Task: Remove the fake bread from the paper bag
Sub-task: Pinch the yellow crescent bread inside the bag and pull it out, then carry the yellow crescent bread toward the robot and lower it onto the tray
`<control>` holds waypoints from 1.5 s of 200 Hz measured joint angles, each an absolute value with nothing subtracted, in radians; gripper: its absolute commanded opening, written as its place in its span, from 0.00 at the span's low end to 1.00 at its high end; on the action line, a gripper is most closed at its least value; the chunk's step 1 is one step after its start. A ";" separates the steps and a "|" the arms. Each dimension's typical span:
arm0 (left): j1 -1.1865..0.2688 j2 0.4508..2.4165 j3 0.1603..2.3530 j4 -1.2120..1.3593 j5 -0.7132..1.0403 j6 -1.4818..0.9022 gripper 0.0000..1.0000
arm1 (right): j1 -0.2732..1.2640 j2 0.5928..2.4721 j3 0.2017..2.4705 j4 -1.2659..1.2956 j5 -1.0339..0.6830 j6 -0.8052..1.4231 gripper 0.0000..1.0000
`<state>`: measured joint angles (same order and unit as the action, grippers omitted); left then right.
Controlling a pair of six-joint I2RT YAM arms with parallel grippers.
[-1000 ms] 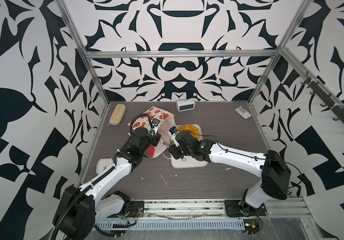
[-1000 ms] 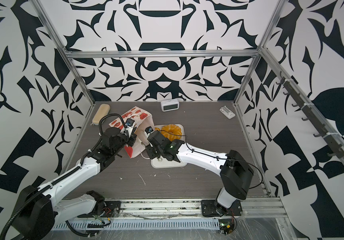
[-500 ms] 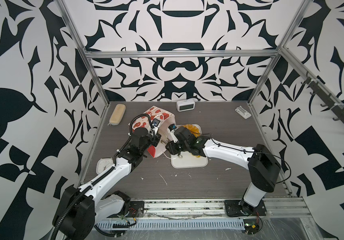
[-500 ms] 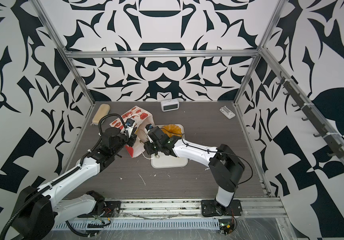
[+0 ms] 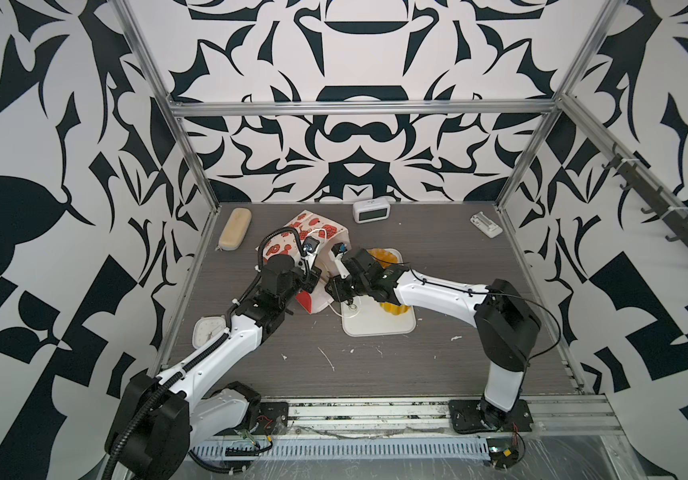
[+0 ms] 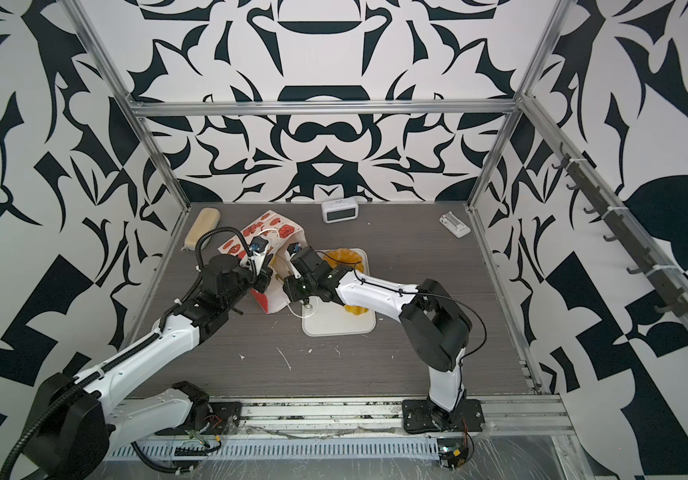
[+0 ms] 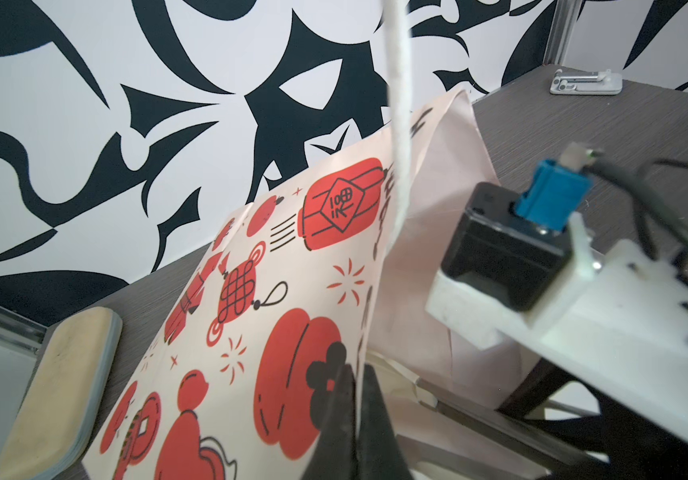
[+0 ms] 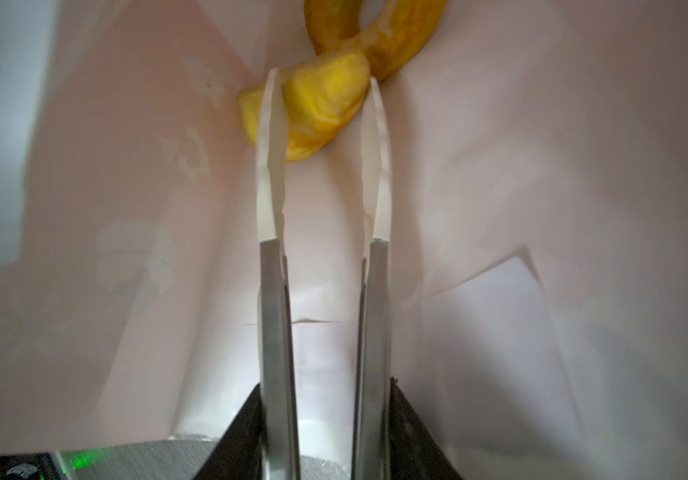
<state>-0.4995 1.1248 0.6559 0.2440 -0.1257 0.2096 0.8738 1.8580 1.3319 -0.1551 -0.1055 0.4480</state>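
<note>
L gripper (image 7: 357, 395) is clamped tight on the paper bag (image 7: 292, 266) rim. R gripper (image 8: 323, 79), deep inside the bag, stands approx half open astride a bread chunk (image 8: 325, 112); can't tell if it's squeezing. Count: 2 pcs inside the bag (chunk + ring (image 8: 396, 45)), 2 orange bits (image 5: 394, 309) showing on the tray (image 5: 375, 328) beside the bag. Vs 1 s ago, R arm reaches further into the bag, L arm same.

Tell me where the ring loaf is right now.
In the right wrist view, the ring loaf lies deep inside the paper bag, against its white inner wall, just beyond the yellow pastry that sits between the right gripper's fingertips.
</note>
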 measured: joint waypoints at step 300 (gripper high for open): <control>-0.500 1.153 0.648 0.286 -0.233 0.210 0.04 | 0.874 0.956 0.904 -0.428 0.007 0.490 0.19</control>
